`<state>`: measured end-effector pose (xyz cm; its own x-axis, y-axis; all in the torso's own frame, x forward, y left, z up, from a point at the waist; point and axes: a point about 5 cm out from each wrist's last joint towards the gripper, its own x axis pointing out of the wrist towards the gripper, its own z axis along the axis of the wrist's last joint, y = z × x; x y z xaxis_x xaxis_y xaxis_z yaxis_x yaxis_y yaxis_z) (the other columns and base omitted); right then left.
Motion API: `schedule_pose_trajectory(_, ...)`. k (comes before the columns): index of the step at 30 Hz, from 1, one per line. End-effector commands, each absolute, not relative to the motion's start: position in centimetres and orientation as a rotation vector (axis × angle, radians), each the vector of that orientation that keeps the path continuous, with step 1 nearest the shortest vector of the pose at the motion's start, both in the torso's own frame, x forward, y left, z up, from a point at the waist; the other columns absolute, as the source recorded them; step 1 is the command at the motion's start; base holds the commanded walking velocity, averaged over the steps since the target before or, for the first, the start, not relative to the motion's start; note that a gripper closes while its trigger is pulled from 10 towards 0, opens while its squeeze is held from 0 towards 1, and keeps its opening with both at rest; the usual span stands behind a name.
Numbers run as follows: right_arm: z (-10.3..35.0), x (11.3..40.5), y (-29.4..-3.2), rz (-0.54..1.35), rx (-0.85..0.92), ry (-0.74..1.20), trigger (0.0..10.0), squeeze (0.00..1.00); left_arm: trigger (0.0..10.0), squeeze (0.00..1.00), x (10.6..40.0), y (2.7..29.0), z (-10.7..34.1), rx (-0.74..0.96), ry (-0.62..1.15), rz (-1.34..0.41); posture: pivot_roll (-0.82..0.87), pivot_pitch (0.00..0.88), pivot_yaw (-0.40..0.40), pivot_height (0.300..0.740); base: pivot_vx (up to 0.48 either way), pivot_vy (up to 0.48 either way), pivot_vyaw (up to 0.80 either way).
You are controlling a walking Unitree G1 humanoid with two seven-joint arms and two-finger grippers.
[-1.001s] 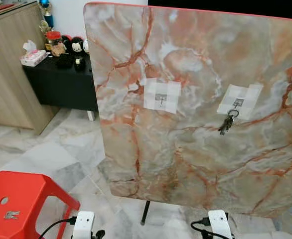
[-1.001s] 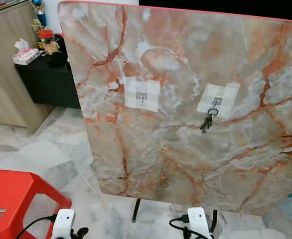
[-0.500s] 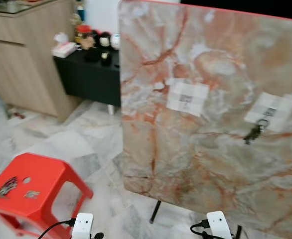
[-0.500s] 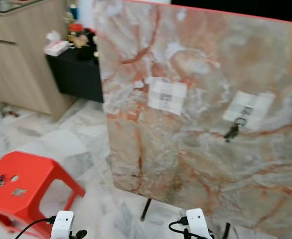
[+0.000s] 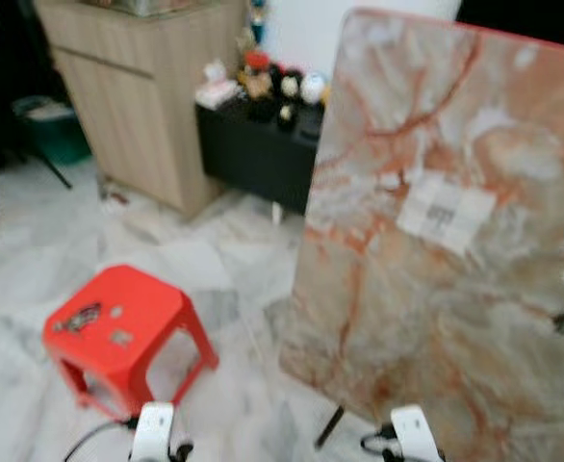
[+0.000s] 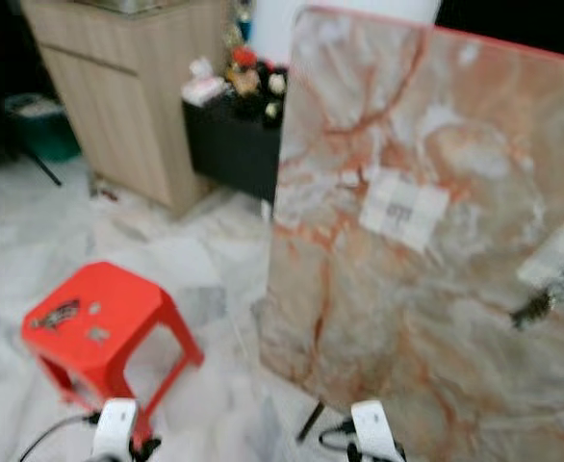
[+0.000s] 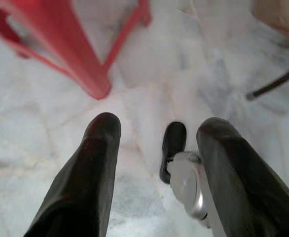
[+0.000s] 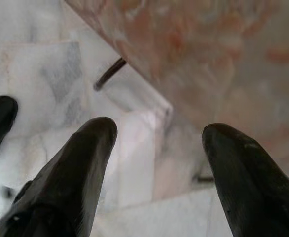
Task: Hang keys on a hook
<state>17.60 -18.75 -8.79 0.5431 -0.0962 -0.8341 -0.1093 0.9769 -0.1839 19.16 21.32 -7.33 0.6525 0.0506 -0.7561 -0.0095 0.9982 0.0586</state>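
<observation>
A red plastic stool point(image 5: 118, 332) stands on the floor at the left, with two small bunches of keys point(image 5: 83, 317) on its top. An upright marble-patterned board point(image 5: 436, 250) fills the right side. It carries a taped white patch with a hook point(image 5: 443, 212) and a second patch where a bunch of keys point(image 6: 534, 306) hangs. My left gripper point(image 7: 157, 136) hangs open over the floor near a stool leg. My right gripper point(image 8: 159, 136) hangs open near the board's lower edge. Both hold nothing.
A wooden cabinet point(image 5: 142, 91) stands at the back left. Beside it a low black table point(image 5: 258, 154) carries small toys and a tissue box. Thin black legs point(image 5: 328, 426) hold the board up. The floor is pale marble tile point(image 5: 32, 241).
The camera has swung left: the board has slid right in view and the stool has come further into view. Both arms still hang idle.
</observation>
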Motion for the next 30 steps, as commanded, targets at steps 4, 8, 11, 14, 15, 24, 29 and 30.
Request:
schedule_pose_trajectory(4,-8.90,17.28,-19.17,-0.004,-0.225,1.018,10.0,0.00,10.0,0.00,18.27,20.81,-7.91,0.030,0.894,0.035,0.08,0.000,-0.092,0.740,0.000,0.000,0.80)
schedule_pose_trajectory(8,-8.90,17.30,-19.12,0.000,-0.226,1.017,10.0,0.00,10.0,0.00,18.22,20.76,-7.94,0.028,0.895,0.034,0.07,0.000,-0.091,0.740,0.000,0.000,0.80)
schedule_pose_trajectory(11,-8.90,17.30,-19.10,0.002,-0.226,1.016,10.0,0.00,10.0,0.00,18.21,20.77,-7.95,0.029,0.896,0.034,0.07,0.000,-0.089,0.740,0.000,0.000,0.80)
schedule_pose_trajectory(14,-8.92,17.25,-19.06,0.012,-0.236,1.018,10.0,0.00,10.0,0.00,18.15,20.79,-7.97,0.029,0.897,0.036,0.07,0.000,-0.093,0.740,0.000,0.000,0.80)
schedule_pose_trajectory(15,-8.93,17.23,-19.07,0.012,-0.235,1.018,10.0,0.00,10.0,0.00,18.14,20.79,-7.97,0.028,0.897,0.037,0.07,0.000,-0.095,0.740,0.000,0.000,0.80)
schedule_pose_trajectory(24,-8.92,17.21,-19.16,0.005,-0.223,1.015,10.0,0.00,10.0,0.00,18.03,20.57,-8.07,0.020,0.902,0.037,0.07,0.000,-0.097,0.740,0.000,0.000,0.71)
schedule_pose_trajectory(29,-8.96,17.15,-19.07,-0.008,-0.198,1.016,10.0,0.00,10.0,0.00,17.92,20.59,-8.14,0.008,0.908,0.046,0.08,0.000,-0.095,0.740,0.000,0.000,0.00)
schedule_pose_trajectory(30,-8.97,17.13,-19.07,-0.009,-0.196,1.016,10.0,0.00,10.0,0.00,17.89,20.60,-8.15,0.007,0.909,0.047,0.09,0.000,-0.098,0.740,0.000,0.000,0.00)
